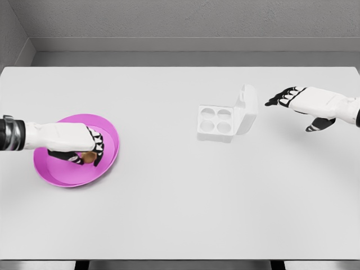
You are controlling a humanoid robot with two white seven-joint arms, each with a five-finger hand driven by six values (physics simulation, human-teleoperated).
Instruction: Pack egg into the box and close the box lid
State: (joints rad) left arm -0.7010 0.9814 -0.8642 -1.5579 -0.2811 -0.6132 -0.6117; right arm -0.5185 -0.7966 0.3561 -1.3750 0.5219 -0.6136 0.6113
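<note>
A brown egg point(88, 157) lies in the magenta bowl point(109, 132) at the table's left. My left hand point(90, 149) reaches into the bowl with its fingers curled around the egg, which is mostly hidden by them. The white egg box point(216, 122) sits right of the table's middle, with four empty cups showing. Its lid point(246, 108) stands open on the right side. My right hand point(292, 100) hovers to the right of the lid with fingers extended and holds nothing.
The white table point(180, 214) spreads wide between the bowl and the box. A grey wall runs along the far edge, and the table's front edge lies near the bottom of the view.
</note>
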